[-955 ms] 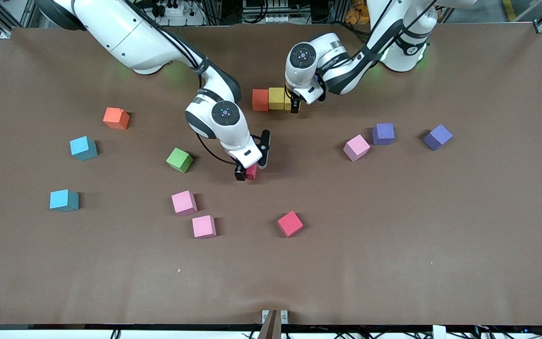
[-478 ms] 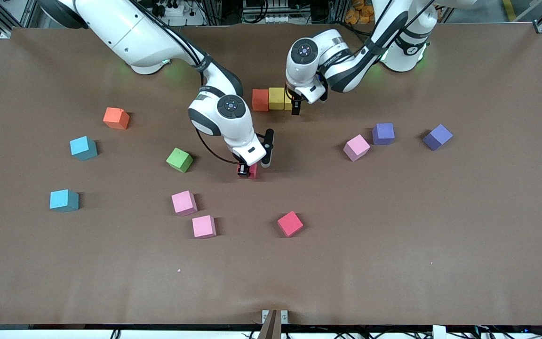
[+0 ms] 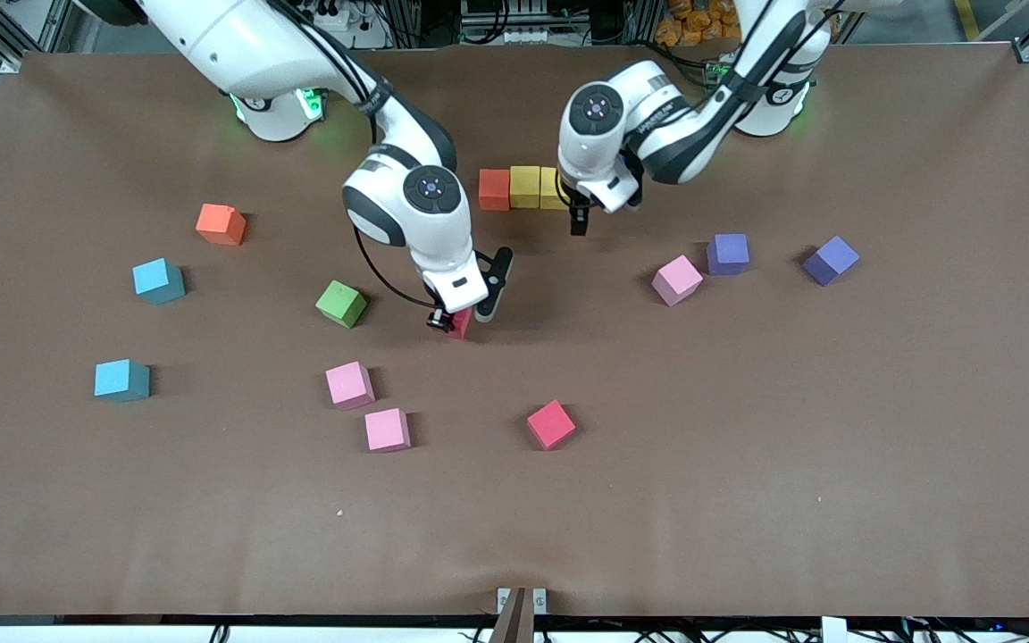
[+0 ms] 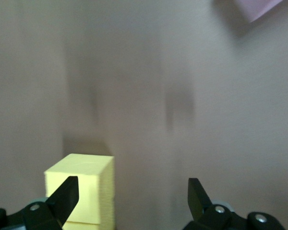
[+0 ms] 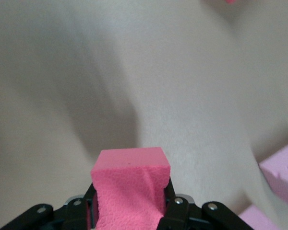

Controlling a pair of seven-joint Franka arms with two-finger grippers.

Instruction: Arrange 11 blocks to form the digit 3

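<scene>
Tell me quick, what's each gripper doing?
Left gripper: open, holding nothing.
Right gripper: shut on a small matte red cube.

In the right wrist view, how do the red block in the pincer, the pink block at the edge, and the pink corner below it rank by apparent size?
1. red block, largest, but nearest the camera.
2. pink block, cut by the frame.
3. pink corner, mostly hidden.
True sizes cannot be ranked.
</scene>
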